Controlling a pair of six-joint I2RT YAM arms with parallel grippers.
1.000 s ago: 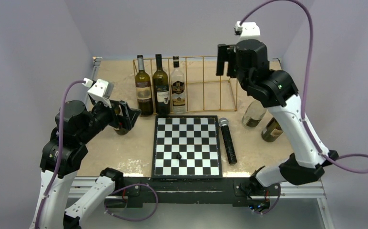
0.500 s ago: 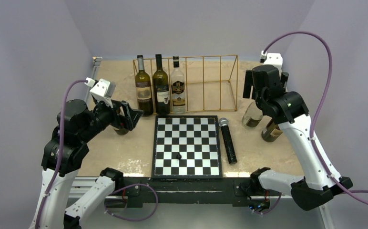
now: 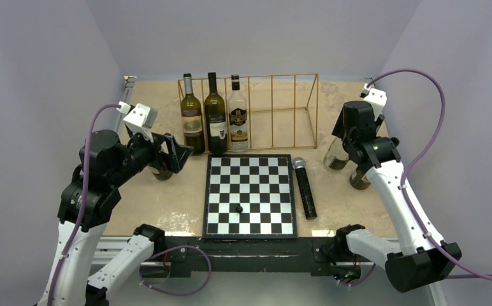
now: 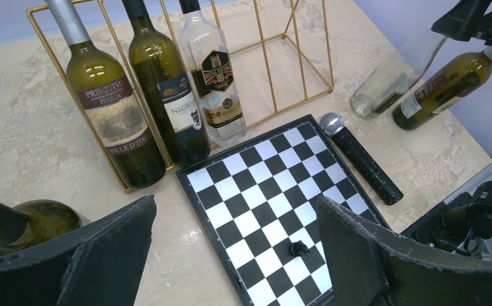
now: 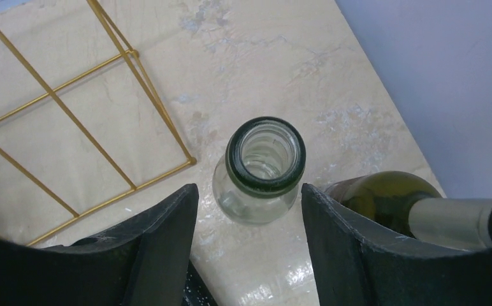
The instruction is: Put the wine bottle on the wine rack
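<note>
Above the right side of the desk [image 3: 160,197], the right end effector [image 5: 248,191] is seen open, its fingers [image 5: 160,248] set either side of the open mouth of the clear wine bottle [image 5: 266,156], with a gap on each side. The bottle is stood on the desk just outside the right end of the wine rack [image 3: 282,76], beside a green bottle [image 5: 383,194]. The left end effector [image 4: 236,203] is likewise open, gripping nothing.
</note>
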